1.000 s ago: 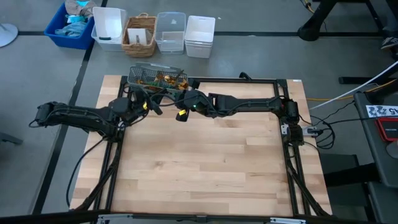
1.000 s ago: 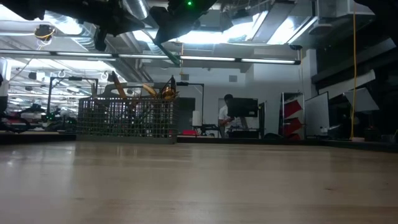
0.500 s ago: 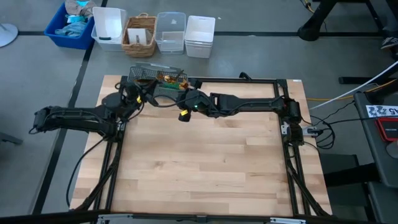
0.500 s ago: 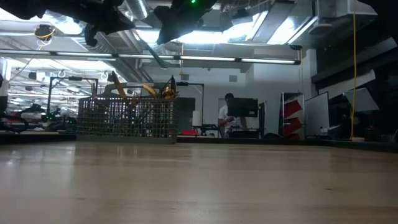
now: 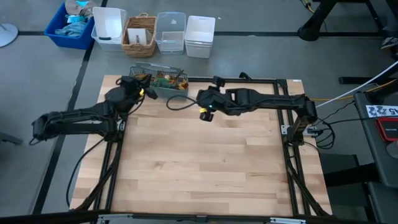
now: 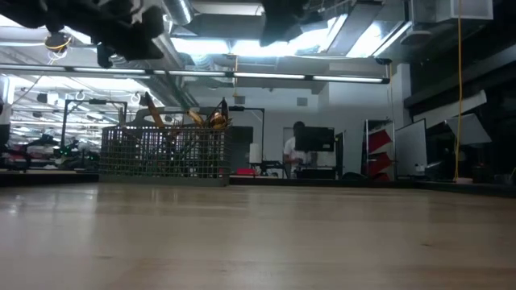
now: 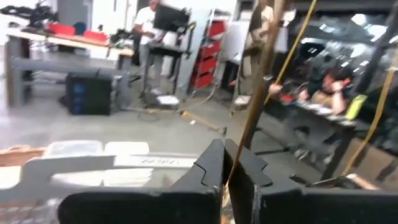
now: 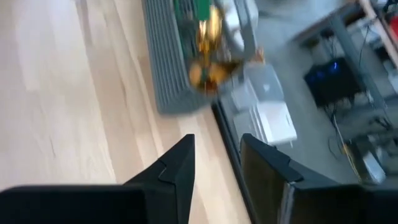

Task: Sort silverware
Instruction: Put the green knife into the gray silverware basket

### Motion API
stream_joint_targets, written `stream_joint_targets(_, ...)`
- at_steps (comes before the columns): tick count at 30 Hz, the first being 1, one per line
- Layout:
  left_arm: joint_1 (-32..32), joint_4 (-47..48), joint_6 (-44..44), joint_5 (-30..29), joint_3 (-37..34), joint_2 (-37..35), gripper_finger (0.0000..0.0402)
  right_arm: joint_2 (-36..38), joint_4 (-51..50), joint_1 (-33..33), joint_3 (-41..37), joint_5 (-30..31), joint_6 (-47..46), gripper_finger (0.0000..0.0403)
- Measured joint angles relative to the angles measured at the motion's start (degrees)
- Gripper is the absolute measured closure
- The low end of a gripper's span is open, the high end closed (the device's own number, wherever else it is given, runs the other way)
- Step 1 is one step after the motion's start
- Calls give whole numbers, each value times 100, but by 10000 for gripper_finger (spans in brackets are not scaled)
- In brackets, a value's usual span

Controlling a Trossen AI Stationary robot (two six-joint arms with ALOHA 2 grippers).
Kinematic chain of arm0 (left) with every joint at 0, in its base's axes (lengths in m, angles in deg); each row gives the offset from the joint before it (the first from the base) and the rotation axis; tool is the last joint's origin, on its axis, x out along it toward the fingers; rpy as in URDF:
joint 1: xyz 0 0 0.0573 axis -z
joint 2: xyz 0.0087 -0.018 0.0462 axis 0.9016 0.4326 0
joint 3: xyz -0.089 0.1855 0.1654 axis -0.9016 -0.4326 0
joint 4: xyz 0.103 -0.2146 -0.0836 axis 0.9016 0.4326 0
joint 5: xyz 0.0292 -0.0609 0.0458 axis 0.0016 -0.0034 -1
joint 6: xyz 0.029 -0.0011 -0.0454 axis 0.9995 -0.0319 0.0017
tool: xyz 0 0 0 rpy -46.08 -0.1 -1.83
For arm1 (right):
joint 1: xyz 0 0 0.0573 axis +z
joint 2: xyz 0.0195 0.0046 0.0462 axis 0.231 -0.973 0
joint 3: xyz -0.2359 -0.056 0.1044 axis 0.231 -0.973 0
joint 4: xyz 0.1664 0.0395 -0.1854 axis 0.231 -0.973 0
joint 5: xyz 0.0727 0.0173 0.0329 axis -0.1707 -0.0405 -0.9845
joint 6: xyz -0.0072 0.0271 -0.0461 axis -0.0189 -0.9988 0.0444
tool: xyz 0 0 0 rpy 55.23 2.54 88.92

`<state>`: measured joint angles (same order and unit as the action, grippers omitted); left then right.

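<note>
The silverware (image 5: pixel 163 79) stands gold heads up in the wire basket (image 5: pixel 159 84) at the table's (image 5: pixel 205 168) far edge. My left gripper (image 5: pixel 132 84) is beside it, fingers pinched on one slim piece (type unclear) — the carry-off step, I judge. Right gripper (image 5: pixel 203 94) hovers nearby, fingers parted and empty — next, place that piece with its kind.

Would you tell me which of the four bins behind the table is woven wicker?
The brown woven wicker basket, second from the left; its neighbours are smooth white or clear plastic.
</note>
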<state>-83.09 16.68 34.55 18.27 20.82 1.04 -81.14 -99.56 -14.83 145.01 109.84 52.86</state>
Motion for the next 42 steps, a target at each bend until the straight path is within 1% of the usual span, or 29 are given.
stream_joint_targets(5,-239,493,-131,17,0,1,401,38,-879,0,-9,357,-493,276)
stream_joint_targets(14,-495,798,69,17,0,7,402,41,-2387,-5,-9,1676,-1676,276)
stream_joint_targets(17,-600,1045,-268,77,2,110,402,43,-2892,-5,-9,2028,-2289,276)
stream_joint_targets(19,-684,1115,-526,224,2,269,401,43,-3020,-5,-9,2140,-2523,276)
stream_joint_targets(24,-853,1000,-728,327,2,916,399,43,-2773,-5,-9,2139,-2532,276)
stream_joint_targets(27,-913,800,-748,366,7,1330,398,43,-2556,-5,-9,1984,-2461,276)
stream_joint_targets(30,-942,470,-725,355,22,1682,396,43,-2219,-5,-9,1802,-2089,276)
stream_joint_targets(32,-948,250,-475,359,22,1855,391,45,-1861,-5,-9,1680,-1710,276)
stream_joint_targets(35,-950,98,8,498,10,1929,373,45,-1257,-39,-9,1480,-1001,276)
stream_joint_targets(39,-952,96,96,579,41,1896,340,45,-653,-135,-9,903,-312,276)
stream_joint_targets(42,-957,116,187,582,99,1789,317,45,-461,-263,-9,503,-58,276)
